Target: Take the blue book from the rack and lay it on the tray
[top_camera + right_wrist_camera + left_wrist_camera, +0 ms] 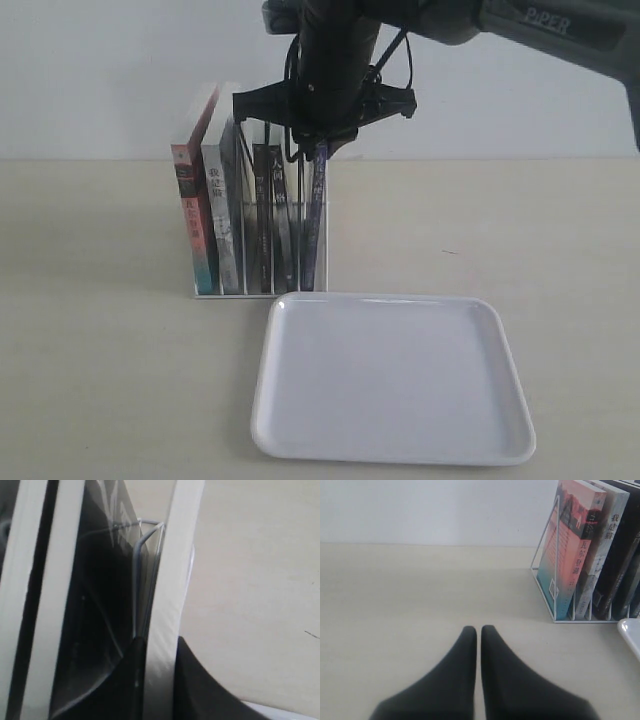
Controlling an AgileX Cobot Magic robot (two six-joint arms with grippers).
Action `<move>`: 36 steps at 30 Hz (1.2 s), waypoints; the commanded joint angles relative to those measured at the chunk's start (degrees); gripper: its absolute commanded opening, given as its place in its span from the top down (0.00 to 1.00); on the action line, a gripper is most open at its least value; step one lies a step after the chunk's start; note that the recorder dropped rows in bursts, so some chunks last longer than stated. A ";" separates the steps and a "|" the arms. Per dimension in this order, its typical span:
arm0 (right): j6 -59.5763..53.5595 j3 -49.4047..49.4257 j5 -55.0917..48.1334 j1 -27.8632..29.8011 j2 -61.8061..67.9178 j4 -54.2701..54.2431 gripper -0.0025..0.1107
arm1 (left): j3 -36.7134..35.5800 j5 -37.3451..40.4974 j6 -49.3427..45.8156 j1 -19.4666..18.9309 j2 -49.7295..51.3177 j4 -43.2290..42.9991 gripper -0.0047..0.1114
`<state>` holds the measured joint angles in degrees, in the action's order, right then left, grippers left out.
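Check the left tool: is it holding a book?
No, the left tool is shut on nothing, and it sits well apart from the rack.

blue book [316,220] top behind right claw [318,150], tray [632,632] wholly in view

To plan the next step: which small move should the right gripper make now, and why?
Probably lift straight up: the right gripper pinches the top edge of the blue book, which stands upright in the rack, with the tray lying bare in front.
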<state>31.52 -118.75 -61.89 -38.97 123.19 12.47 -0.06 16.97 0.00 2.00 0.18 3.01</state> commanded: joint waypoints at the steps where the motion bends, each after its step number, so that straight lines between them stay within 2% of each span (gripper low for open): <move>1: -0.13 -0.18 -0.13 0.14 -0.50 0.83 0.98 | 0.06 -0.25 0.00 -0.11 -0.18 0.23 0.92; 13: -0.60 -0.79 -1.86 0.14 -1.53 1.09 0.98 | 0.06 -0.25 0.00 -0.11 -0.18 0.23 0.92; 25: -1.48 -7.27 -8.07 0.14 -8.37 1.81 0.98 | 0.06 -0.25 0.00 -0.11 -0.18 0.23 0.92; 36: -2.28 -9.38 -8.07 0.14 -11.47 1.81 0.98 | 0.06 -0.25 0.00 -0.11 -0.18 0.23 0.92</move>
<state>30.17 -127.50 -70.75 -38.97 112.73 13.24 -0.06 16.97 0.00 2.00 0.18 3.01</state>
